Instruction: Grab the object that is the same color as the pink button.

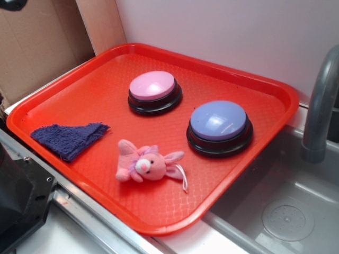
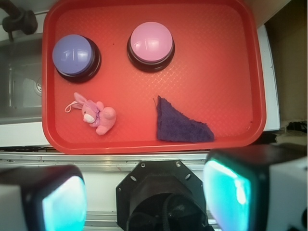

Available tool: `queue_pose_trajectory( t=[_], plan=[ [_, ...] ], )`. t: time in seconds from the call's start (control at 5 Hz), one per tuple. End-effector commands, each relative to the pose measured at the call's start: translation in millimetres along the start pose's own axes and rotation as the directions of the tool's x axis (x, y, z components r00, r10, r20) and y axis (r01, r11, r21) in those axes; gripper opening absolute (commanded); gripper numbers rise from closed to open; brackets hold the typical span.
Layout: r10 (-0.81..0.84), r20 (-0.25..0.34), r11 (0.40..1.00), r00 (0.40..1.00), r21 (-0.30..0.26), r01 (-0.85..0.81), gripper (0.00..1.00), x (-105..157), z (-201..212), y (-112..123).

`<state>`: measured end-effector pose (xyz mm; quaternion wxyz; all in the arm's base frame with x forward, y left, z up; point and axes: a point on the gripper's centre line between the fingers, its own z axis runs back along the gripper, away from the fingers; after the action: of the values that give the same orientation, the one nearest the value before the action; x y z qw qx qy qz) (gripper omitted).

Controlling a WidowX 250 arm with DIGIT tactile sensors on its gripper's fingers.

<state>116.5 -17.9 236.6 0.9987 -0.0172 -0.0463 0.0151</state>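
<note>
The small pink plush bunny with floppy ears, a lilac hair tuft and a white snout lies on its side on the near part of the red plastic tray, a thin white string loop trailing off to its right. Nothing touches it. Beyond it, at the far centre of the tray, stands the round pale-pink dome button on a black circular base. To the right of that, just beyond the bunny's right side, stands the lavender-blue dome button on a like base. A folded dark blue terry cloth lies on the tray's left side, near but apart from the bunny. The grey sink basin and its grey faucet adjoin the tray on the right. In the wrist view the gripper hangs high above the tray's near edge, its fingers spread wide, holding nothing.
</note>
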Motion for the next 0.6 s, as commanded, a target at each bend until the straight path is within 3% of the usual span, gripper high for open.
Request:
queue_pose_trajectory(
  t=[0.0, 0.2, 0.4],
  plan=[
    [0.000, 0.000, 1.000, 1.000, 0.000, 0.000, 1.00, 0, 0, 0],
    [-0.233, 0.010, 0.972, 0.972, -0.014, 0.234, 1.00, 11, -14, -18],
    [-0.434, 0.028, 0.899, 0.901, -0.062, 0.434, 1.00, 19, -33, -39]
  ],
)
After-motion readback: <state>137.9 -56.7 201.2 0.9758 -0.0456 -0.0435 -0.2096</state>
